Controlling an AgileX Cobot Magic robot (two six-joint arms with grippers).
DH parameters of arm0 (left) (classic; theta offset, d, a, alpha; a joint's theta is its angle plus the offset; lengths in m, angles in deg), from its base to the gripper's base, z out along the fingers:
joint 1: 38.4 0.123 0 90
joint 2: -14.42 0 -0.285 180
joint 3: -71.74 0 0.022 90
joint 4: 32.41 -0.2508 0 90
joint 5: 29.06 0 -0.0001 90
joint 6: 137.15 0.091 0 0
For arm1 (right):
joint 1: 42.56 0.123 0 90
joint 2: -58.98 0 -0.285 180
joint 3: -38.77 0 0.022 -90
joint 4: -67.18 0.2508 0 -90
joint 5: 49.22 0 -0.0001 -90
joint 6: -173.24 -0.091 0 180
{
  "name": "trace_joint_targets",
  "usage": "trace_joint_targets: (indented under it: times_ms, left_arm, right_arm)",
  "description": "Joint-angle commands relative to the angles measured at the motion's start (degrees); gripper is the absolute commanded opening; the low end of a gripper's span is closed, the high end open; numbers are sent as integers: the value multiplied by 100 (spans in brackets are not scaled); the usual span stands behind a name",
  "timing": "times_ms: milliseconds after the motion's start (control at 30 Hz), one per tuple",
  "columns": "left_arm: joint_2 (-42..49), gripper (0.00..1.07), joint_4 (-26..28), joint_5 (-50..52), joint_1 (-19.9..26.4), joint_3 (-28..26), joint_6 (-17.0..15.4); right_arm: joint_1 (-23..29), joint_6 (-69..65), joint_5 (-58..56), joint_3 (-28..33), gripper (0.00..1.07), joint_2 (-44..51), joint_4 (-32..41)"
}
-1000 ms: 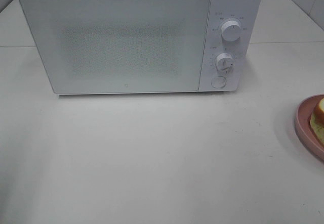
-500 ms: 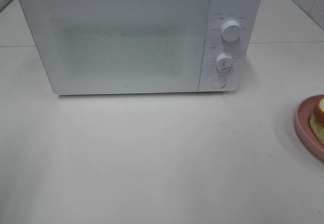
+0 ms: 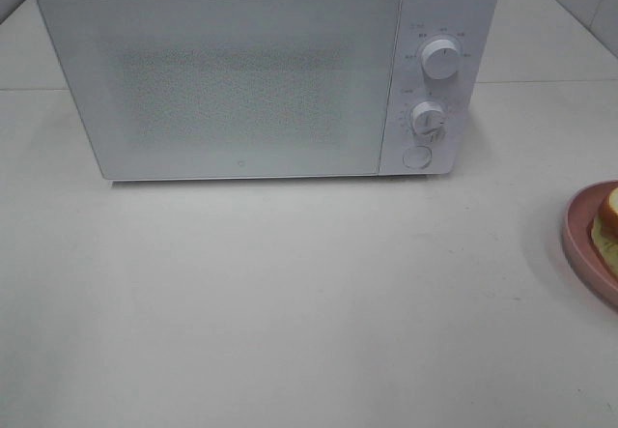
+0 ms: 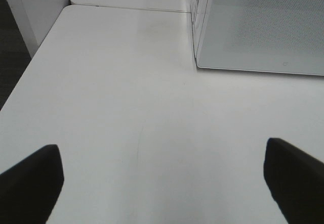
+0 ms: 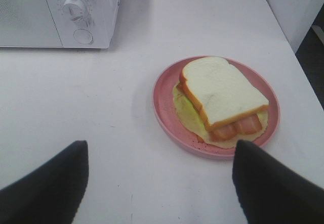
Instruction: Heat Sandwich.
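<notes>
A white microwave (image 3: 261, 71) stands at the back of the white worktop (image 3: 290, 302), its door shut. Its control panel, on the side nearer the plate, carries two round knobs (image 3: 441, 61) with a round button (image 3: 416, 156) below them.

The sandwich (image 5: 223, 97) lies on a round pink plate (image 5: 167, 113) at the right edge of the worktop, well apart from the microwave. Its top slice is white bread with an orange-tan crust; pale green leaf and pinkish-red filling stick out beneath it.

The right end effector (image 5: 159, 183) hovers near the plate with its dark fingers spread wide, touching nothing. The left end effector (image 4: 162, 183) is likewise released, fingers far apart over bare worktop near the front left corner of the microwave.
</notes>
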Motion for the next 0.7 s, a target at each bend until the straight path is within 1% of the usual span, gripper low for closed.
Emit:
trace_joint_targets:
  times_ms: [33,100,133,200,700]
  left_arm:
    - [183,101,11,11,-74,11,-46]
    - [183,101,11,11,-126,11,-46]
    - [183,101,11,11,-275,11,-46]
    - [183,101,11,11,-361,11,-46]
    - [178,101,11,11,-355,11,-46]
  right_arm:
    - [-46,46,40,29,76,149,11]
    - [-46,46,40,29,76,149,11]
    - [-46,46,46,29,76,149,11]
    - [-46,46,46,29,76,149,11]
    - [-46,46,46,29,76,149,11]
